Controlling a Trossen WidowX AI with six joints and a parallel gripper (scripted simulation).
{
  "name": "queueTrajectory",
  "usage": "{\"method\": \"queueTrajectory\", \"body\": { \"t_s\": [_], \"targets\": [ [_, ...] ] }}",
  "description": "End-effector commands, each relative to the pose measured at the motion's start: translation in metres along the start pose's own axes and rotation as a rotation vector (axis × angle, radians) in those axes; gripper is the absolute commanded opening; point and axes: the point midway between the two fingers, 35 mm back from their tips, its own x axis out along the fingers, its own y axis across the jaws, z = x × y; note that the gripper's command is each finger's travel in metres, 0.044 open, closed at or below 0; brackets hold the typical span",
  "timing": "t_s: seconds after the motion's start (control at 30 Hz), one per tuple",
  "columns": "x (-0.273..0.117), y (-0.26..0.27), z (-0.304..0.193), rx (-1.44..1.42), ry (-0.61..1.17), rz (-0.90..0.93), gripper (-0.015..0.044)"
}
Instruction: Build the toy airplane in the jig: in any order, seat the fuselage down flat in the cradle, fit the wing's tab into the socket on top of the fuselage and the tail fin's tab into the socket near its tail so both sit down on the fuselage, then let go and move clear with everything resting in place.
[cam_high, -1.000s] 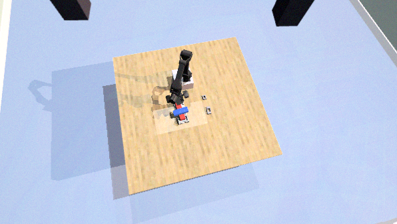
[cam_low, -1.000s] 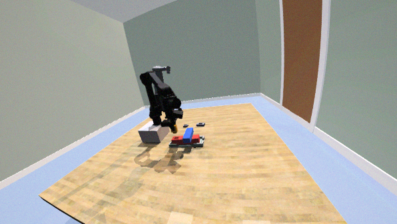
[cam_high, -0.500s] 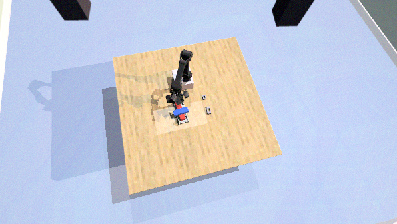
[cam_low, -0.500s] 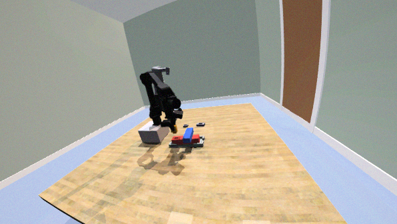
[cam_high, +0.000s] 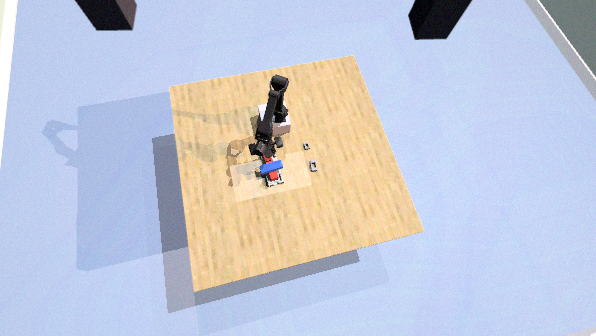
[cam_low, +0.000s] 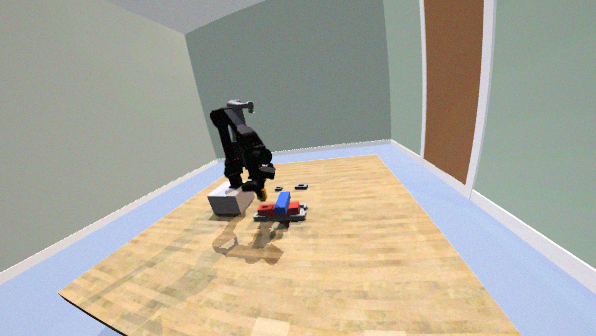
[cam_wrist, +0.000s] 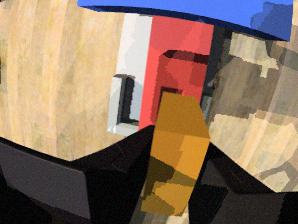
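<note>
The red fuselage (cam_high: 274, 176) (cam_low: 294, 206) (cam_wrist: 175, 75) lies in the grey jig cradle (cam_high: 275, 183) (cam_low: 280, 218) (cam_wrist: 131, 55). The blue wing (cam_high: 271, 167) (cam_low: 282, 201) (cam_wrist: 190, 10) sits across the top of the fuselage. My gripper (cam_low: 260, 190) (cam_wrist: 173, 136) is shut on the orange tail fin (cam_low: 263, 192) (cam_wrist: 179, 135). It holds the fin upright just above the tail end of the fuselage, over a dark socket (cam_wrist: 182, 56). In the wrist view the fin's lower tip hides part of that socket. I cannot tell whether the fin touches the fuselage.
The arm's grey base block (cam_high: 285, 128) (cam_low: 227, 202) stands just behind the jig. Two small dark empty holders (cam_high: 306, 146) (cam_high: 313, 166) (cam_low: 301, 186) lie to the right on the wooden table. A pale patch of wood lies under the jig.
</note>
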Motion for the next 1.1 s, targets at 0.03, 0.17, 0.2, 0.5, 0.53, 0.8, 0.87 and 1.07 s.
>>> {"method": "queueTrajectory", "body": {
  "t_s": [0.03,0.17,0.2,0.5,0.53,0.8,0.87,1.07],
  "targets": [
    [0.010,0.002,-0.002,-0.004,0.008,0.009,0.0067],
    [0.017,0.002,-0.002,-0.004,0.008,0.009,0.0067],
    [0.019,0.002,-0.002,-0.004,0.008,0.009,0.0067],
    [0.033,0.003,-0.003,-0.004,0.009,0.009,0.0067],
    [0.035,0.003,-0.003,-0.004,0.009,0.009,0.0067],
    [0.037,0.003,-0.003,-0.004,0.009,0.009,0.0067],
    [0.037,0.003,-0.003,-0.004,0.009,0.009,0.0067],
    [0.035,0.002,-0.002,-0.002,0.006,0.005,0.0025]
  ]
}}
